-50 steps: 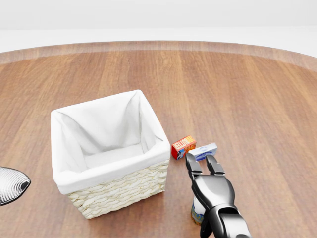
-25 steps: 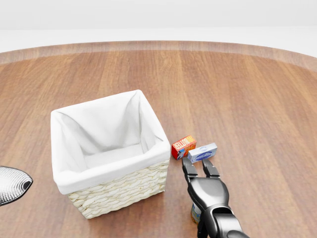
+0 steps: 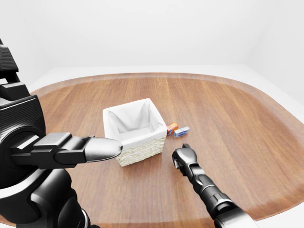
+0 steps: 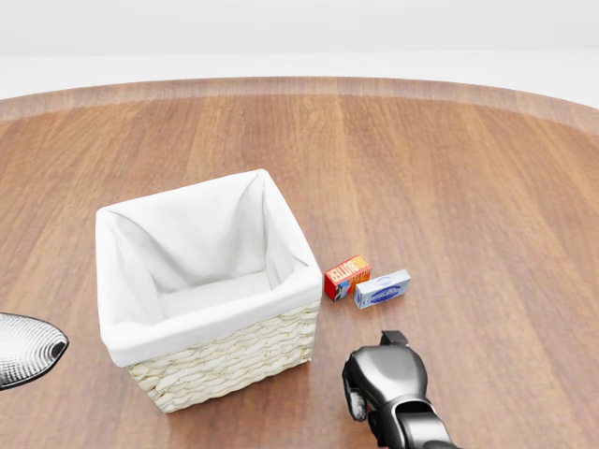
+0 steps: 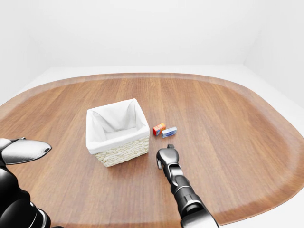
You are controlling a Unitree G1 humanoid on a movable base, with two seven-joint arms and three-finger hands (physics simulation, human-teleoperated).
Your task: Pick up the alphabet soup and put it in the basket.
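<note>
Head view, right hand [image 4: 384,379] over soup can [image 4: 357,404], prob. clamped on it, basket [image 4: 201,360] left.

One wicker basket [image 4: 225,360] with white lining. Two small boxes on the wooden table [image 4: 468,168]: one red-orange box [image 4: 346,276], one blue-and-white box [image 4: 382,289]. Two robot hands: right hand [image 4: 384,374], left hand [image 4: 23,348].

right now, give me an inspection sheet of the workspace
surface: wooden table, rounded edge
job's things: basket white-lined, nothing seen inside; soup can hidden under the right hand, only a sliver shows
clutter: red box and blue box side by side, right of the basket
grippers: right hand curled down over the can, grip cannot be told; left hand apart at the view's left edge
cables: nothing seen
surroundings: plain white floor and walls
</note>
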